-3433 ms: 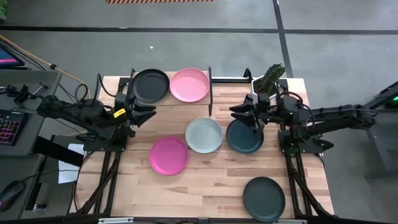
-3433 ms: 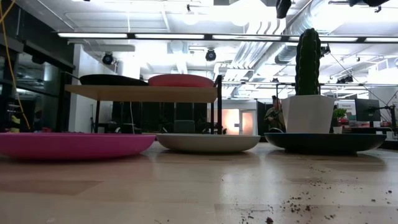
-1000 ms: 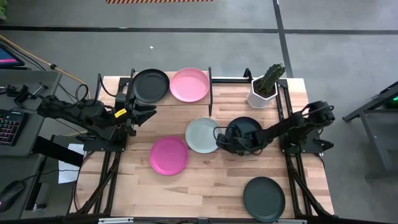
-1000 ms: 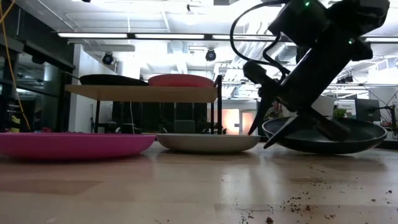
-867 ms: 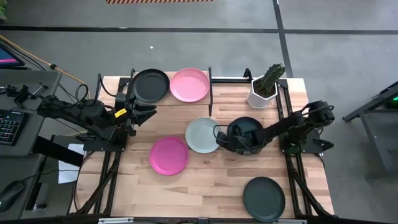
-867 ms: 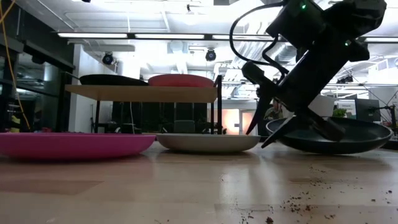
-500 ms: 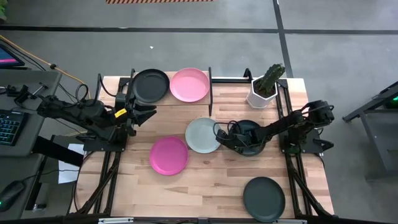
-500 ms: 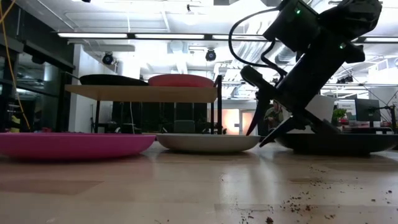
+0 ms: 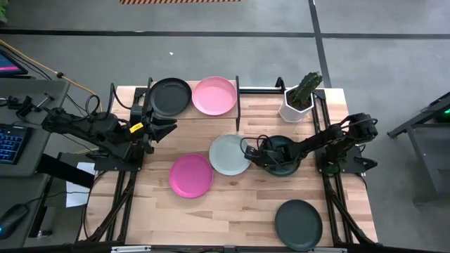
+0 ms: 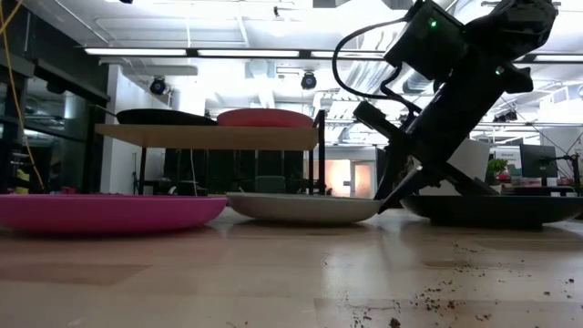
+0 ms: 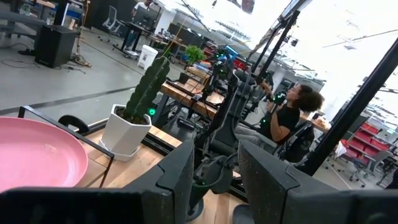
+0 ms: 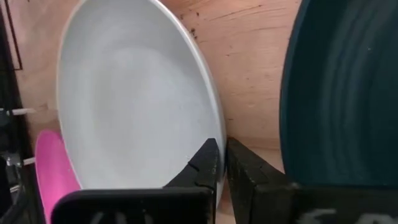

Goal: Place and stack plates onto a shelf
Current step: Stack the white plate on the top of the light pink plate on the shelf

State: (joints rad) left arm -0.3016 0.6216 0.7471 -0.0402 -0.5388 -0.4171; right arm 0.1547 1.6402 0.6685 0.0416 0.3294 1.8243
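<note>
The shelf (image 9: 192, 112) at the far left carries a black plate (image 9: 170, 97) and a light pink plate (image 9: 214, 95). A magenta plate (image 9: 190, 175), a pale mint plate (image 9: 228, 153) and a dark teal plate (image 10: 492, 208) lie flat on the table. My right gripper (image 12: 222, 163) is shut, tips down at the mint plate's right rim, with the rim between its fingers. My left gripper (image 9: 167, 131) waits open beside the shelf's near left corner. My right gripper comes slanting down from the table's right, its shut fingertips (image 10: 387, 202) at the mint plate's rim. One finger (image 12: 205, 163) lies on each side of the mint plate's right rim (image 12: 214, 134).
A dark grey-green plate (image 9: 298, 224) lies near the table's front right corner. A cactus in a white pot (image 9: 297, 105) stands at the far right. Bare wood shows along the table's near edge, with specks of soil on it.
The teal plate, tipped up by my right gripper's open fingers a second ago, has dropped back flat on the table. My right gripper has come down and shut on the mint plate's rim.
</note>
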